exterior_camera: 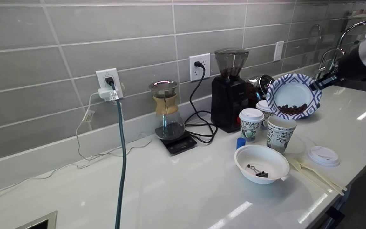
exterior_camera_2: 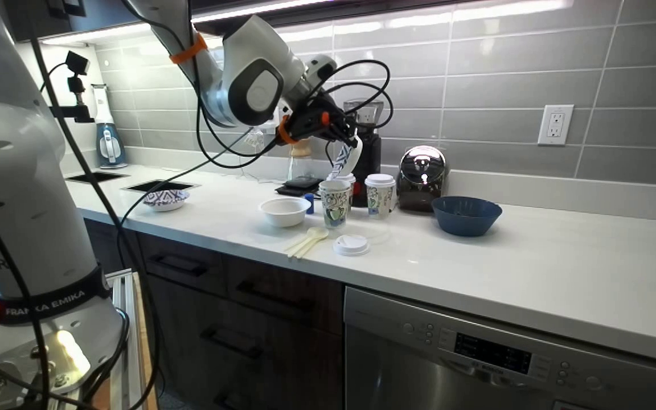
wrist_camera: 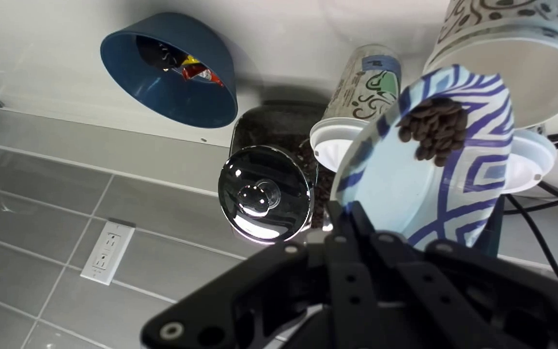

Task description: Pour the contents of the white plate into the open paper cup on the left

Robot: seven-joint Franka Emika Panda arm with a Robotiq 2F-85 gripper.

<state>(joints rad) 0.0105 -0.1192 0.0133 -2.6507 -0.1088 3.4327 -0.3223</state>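
My gripper (wrist_camera: 348,206) is shut on the rim of the white plate (wrist_camera: 395,179), which has a blue painted pattern. In an exterior view the plate (exterior_camera: 292,92) hangs steeply tilted off the counter, its lower edge close to the mouth of the open paper cup (exterior_camera: 280,136). Dark coffee beans (exterior_camera: 292,109) lie bunched at that low side. From the wrist, the bean pile (wrist_camera: 434,128) rests against the patterned rim, which overlaps part of the cup's opening (wrist_camera: 516,82). The cup (exterior_camera_2: 336,205) stands upright; its bottom inside is hidden.
Two lidded cups (exterior_camera: 251,124) stand right behind the open one. Around them are a black grinder (exterior_camera: 229,98), a glass jar (wrist_camera: 264,194), a dark blue bowl (exterior_camera_2: 466,216), a white bowl (exterior_camera: 260,163) holding a binder clip, pale utensils (exterior_camera: 318,178) and a loose lid (exterior_camera: 323,156).
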